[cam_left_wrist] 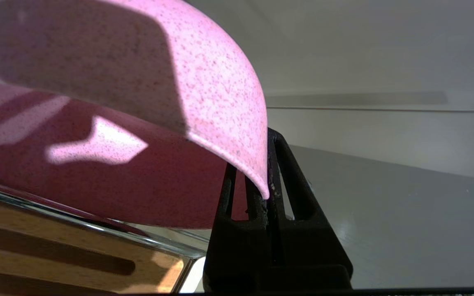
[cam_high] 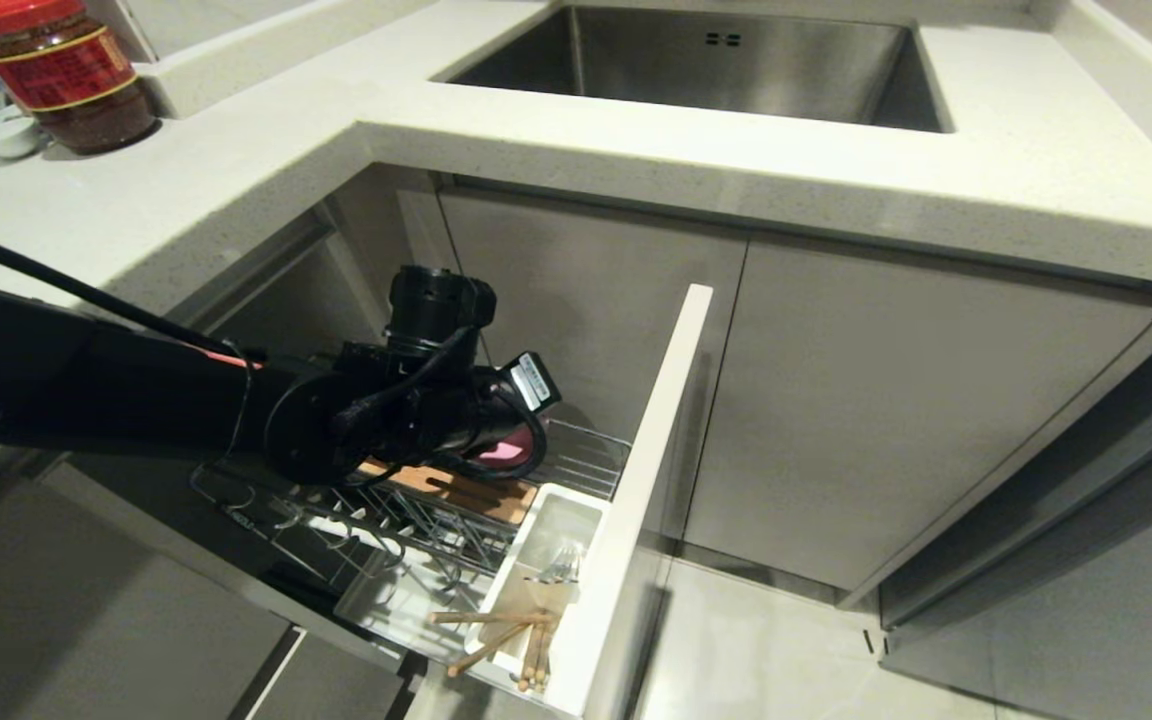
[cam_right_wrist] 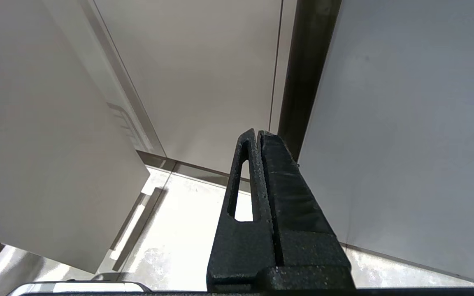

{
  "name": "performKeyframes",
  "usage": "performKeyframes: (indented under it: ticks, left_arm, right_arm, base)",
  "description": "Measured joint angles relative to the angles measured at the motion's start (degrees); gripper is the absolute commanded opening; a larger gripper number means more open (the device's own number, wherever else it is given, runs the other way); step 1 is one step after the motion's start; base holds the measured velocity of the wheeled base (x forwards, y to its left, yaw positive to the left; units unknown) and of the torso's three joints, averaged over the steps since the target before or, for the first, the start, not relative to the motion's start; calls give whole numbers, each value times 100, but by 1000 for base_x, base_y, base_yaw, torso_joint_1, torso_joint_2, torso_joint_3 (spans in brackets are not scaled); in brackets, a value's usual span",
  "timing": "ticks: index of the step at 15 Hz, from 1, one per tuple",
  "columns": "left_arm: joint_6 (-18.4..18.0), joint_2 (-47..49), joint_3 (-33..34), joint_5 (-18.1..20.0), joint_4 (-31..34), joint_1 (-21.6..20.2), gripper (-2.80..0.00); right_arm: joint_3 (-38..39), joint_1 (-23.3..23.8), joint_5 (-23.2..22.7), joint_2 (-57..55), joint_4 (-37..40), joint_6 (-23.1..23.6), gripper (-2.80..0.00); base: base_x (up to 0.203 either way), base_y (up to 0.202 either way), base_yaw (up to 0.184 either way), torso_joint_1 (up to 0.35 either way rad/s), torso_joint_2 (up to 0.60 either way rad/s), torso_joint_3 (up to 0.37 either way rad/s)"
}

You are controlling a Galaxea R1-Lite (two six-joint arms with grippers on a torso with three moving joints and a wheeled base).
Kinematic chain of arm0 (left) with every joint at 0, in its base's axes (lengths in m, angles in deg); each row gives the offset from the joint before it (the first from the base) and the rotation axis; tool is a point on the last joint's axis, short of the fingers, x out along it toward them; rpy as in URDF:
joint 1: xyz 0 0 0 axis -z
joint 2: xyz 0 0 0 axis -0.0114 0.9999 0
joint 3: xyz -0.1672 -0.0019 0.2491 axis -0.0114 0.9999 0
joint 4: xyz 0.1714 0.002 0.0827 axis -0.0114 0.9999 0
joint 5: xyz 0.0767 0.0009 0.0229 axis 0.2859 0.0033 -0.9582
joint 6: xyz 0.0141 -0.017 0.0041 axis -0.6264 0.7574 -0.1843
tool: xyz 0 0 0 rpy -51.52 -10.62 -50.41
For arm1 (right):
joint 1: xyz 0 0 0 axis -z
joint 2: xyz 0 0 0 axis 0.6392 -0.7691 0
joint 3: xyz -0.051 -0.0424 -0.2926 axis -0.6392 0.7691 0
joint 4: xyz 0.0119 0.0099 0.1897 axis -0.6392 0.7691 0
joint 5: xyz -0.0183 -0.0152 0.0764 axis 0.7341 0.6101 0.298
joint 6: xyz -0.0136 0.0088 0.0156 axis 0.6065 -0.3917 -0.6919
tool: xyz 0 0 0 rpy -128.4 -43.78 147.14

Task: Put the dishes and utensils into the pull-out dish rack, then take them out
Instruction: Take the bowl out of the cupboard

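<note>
The left claw is clamped on the rim of the pink bowl, one finger inside the wall and one outside, and the bowl sits low over the slotted wooden board at the back of the pull-out rack. That grip is thin: only the edge of the wall is pinched, close to the fingertips, so the bowl's weight hangs off to one side and could let it pivot or slide out when lifted. From the head view the arm covers most of the bowl, so I cannot say for sure whether its base rests on the board or is already just clear of it. If it drags, the chrome wire beside the board could catch the lower rim and twist the bowl in the fingers. A straight pull toward the white cabinet front risks knocking that panel or the white bin, where the chopsticks lie loose and stick out over the edge and the fork stands near them; a bump could tip them onto the floor. The way up also passes close under the worktop lip. The right claw hangs with its fingers together, well away beside the cabinet doors.
</note>
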Motion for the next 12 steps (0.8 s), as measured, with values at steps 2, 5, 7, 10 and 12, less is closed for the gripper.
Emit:
performKeyframes:
  ticks: [2,5,7,10,12]
  left_arm:
    - [-2,-19,0,-9,0,4,-280]
    - [-2,-211,0,-179,27,95,-280]
    - [0,-455,0,-336,49,183,-280]
    - [-15,-961,0,-637,57,325,-280]
    - [-125,-1410,0,-755,104,426,-280]
  right_arm:
    - [0,0,1,0,1,0,-280]
    - [0,0,0,0,1,0,-280]
    - [0,0,0,0,1,2,-280]
    - [0,0,0,0,1,0,-280]
    - [0,0,0,0,1,2,-280]
  base:
    - [0,0,0,0,0,0]
    - [0,0,0,0,0,0]
    - [0,0,0,0,0,0]
    - [0,0,0,0,0,0]
    - [0,0,0,0,0,0]
